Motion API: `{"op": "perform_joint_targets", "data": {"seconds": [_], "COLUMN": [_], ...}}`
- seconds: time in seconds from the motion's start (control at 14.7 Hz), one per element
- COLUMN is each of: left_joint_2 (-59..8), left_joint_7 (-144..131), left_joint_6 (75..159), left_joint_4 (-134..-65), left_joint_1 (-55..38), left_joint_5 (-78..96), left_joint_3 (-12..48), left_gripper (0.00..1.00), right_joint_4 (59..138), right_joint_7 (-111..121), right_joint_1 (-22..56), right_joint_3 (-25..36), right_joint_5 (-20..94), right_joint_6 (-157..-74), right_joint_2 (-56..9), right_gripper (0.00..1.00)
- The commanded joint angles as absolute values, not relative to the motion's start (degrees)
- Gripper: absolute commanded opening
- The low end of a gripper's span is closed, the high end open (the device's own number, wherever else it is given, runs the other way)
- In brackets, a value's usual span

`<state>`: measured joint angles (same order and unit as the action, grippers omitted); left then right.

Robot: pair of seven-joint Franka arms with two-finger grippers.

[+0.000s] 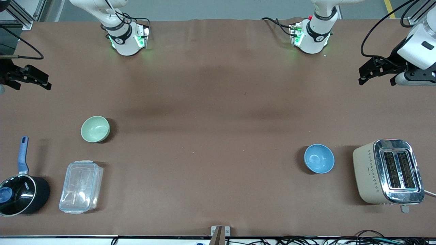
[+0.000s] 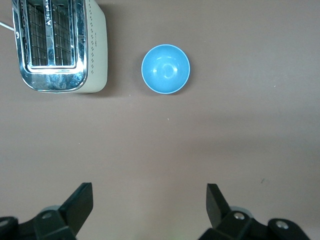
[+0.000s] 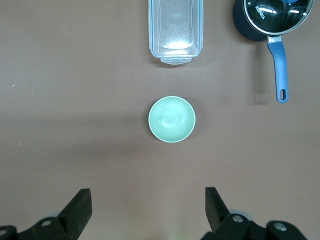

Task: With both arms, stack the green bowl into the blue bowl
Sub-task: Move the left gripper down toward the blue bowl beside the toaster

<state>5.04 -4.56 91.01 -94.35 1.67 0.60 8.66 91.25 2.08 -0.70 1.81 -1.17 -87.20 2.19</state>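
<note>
The pale mint-green bowl (image 1: 95, 129) stands upright and empty on the brown table toward the right arm's end; it also shows in the right wrist view (image 3: 171, 119). The sky-blue bowl (image 1: 319, 158) stands upright and empty toward the left arm's end, beside a toaster; it also shows in the left wrist view (image 2: 165, 69). My right gripper (image 1: 46, 81) (image 3: 148, 202) is open and empty, high over the table's edge at the right arm's end. My left gripper (image 1: 361, 75) (image 2: 149, 200) is open and empty, high over the left arm's end. The bowls are far apart.
A cream and chrome toaster (image 1: 388, 172) (image 2: 59, 45) stands beside the blue bowl at the left arm's end. A clear lidded plastic box (image 1: 81, 186) (image 3: 176, 30) and a black saucepan with a blue handle (image 1: 18, 194) (image 3: 272, 17) lie nearer the front camera than the green bowl.
</note>
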Motion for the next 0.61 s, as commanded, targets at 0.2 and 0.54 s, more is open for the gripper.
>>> {"op": "perform_joint_targets", "data": {"seconds": [0.2, 0.54], "left_joint_2": [1.8, -7.5], "left_joint_7": [-3.3, -3.3], "left_joint_6": [90.1, 91.8], "left_joint_4": [-90.4, -89.8], "left_joint_1": [2.1, 2.1], "left_joint_5": [-2.1, -2.2], "left_joint_3": [8.9, 8.8], "left_gripper": [1.00, 1.00], "right_joint_4": [90.8, 91.1], "right_joint_7": [2.2, 2.4], "right_joint_1": [-1.2, -1.7], "right_joint_3": [1.5, 1.7], "right_joint_5": [-0.8, 1.8], "right_joint_6": [-87.4, -87.3], "right_joint_2": [2.6, 2.6], "right_gripper": [1.00, 1.00]}}
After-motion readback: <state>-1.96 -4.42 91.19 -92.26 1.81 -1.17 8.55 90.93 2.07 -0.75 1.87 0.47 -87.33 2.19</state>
